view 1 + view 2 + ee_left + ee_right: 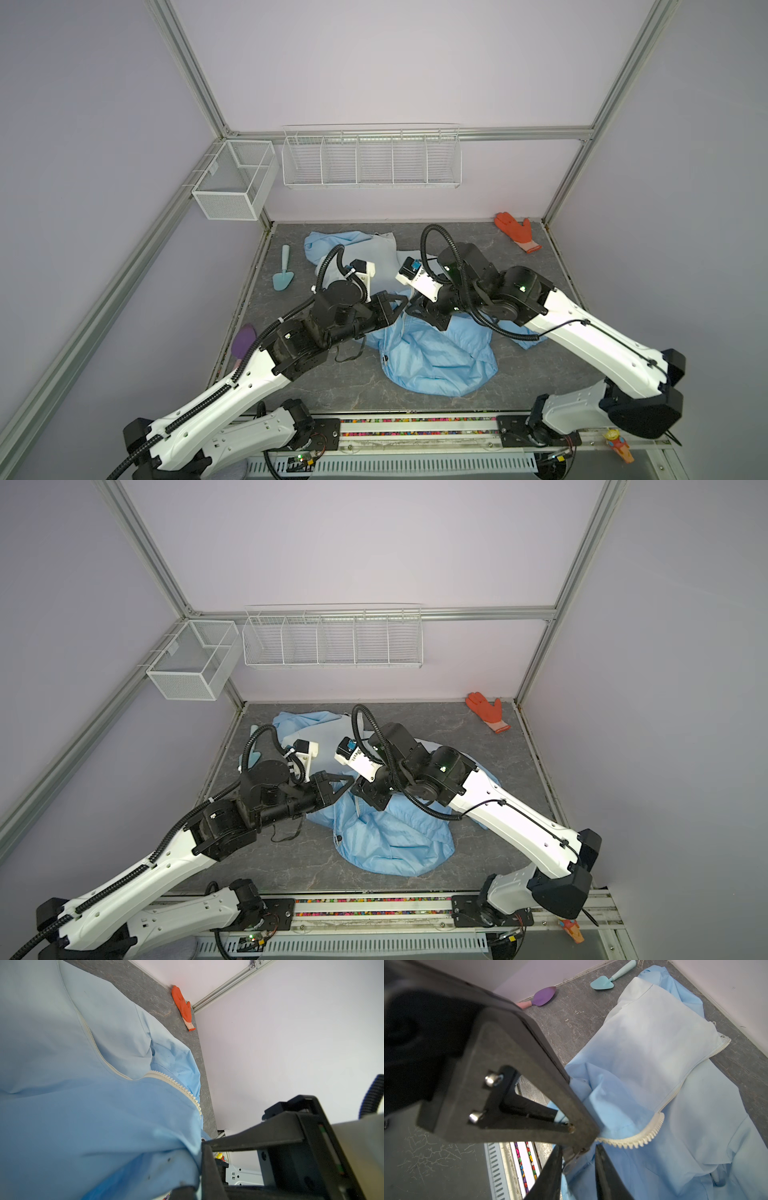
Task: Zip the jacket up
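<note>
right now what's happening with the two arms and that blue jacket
Two robot arms are working on a thin light-blue fabric jacket lying crumpled on the grey table. The left hand is shut on a fold of it beside the white toothed zipper. The right hand sits at one end of the zipper, jaws apart around it. The teeth lie apart: not zipped yet.
</note>
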{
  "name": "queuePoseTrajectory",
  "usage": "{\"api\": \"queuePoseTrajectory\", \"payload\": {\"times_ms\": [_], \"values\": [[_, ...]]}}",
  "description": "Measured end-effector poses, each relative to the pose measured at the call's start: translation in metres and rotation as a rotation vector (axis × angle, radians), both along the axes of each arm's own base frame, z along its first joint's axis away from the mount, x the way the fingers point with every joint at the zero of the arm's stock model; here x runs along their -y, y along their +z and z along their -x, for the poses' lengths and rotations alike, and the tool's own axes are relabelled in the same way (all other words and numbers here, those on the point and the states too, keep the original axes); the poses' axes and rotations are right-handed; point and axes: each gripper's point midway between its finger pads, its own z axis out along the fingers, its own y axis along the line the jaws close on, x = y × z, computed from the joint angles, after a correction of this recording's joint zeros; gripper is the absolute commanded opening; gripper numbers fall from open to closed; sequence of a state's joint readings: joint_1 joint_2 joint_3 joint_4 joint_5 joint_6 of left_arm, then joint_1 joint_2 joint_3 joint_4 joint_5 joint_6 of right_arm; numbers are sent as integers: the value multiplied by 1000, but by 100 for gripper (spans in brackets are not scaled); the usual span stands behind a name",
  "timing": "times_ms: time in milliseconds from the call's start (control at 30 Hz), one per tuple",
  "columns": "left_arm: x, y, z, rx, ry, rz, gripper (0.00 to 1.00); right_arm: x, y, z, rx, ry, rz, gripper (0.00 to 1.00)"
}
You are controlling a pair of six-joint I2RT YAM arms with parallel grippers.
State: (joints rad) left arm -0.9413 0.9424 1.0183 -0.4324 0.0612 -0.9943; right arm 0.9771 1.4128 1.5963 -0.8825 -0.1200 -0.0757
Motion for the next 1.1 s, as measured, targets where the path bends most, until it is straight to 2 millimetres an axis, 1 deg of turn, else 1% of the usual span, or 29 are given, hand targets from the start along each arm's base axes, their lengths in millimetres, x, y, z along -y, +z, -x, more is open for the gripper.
{"api": "queuePoseTrajectory", "payload": {"times_ms": [67,367,467,600,700,833,1100], "values": [[0,0,0,0,1,0,0,0,-2,0,-2,0,1,24],[0,0,0,0,2,0,0,1,-2,1,5,0,-7,20],[0,0,0,0,0,1,0,4,-5,-1,7,-12,4,20],[0,0,0,-1,0,2,0,5,-6,-3,5,-16,6,14],[-1,0,-1,-1,1,2,0,6,-8,-4,0,-20,8,7],[-1,0,-1,-2,1,1,0,6,-11,-4,-10,-19,5,7],[-1,0,-2,0,8,0,0,8,-9,-13,-27,-53,-27,7]]}}
